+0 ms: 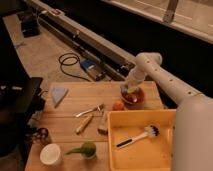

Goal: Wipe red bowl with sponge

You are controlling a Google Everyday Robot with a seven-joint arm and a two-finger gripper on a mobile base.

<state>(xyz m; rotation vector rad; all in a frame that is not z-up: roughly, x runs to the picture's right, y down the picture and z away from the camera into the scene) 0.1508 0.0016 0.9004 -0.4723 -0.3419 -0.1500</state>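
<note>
You are looking at the red bowl (134, 97) sitting right of centre in the frame, near the far right edge of the wooden table (70, 127), with a small orange ball (118, 106) just beside it on its lower left. The gripper (127, 90) is reaching down from the white arm (165, 82) over the bowl's upper-left rim, and a bluish patch at its tip reads as the sponge (124, 89), evidently clamped between the jaws and pressed at or just inside the rim. In my judgement you are working within the wiping stage: the sponge is in hand and at the bowl, so the fetching is done. How much of the inside has been covered cannot be told; the darker interior shows no visible mark either way. The yellow tub (142, 142) with its brush (137, 137) at lower right, and the light-blue cloth (57, 94) at the left, are lying well apart from the work.
</note>
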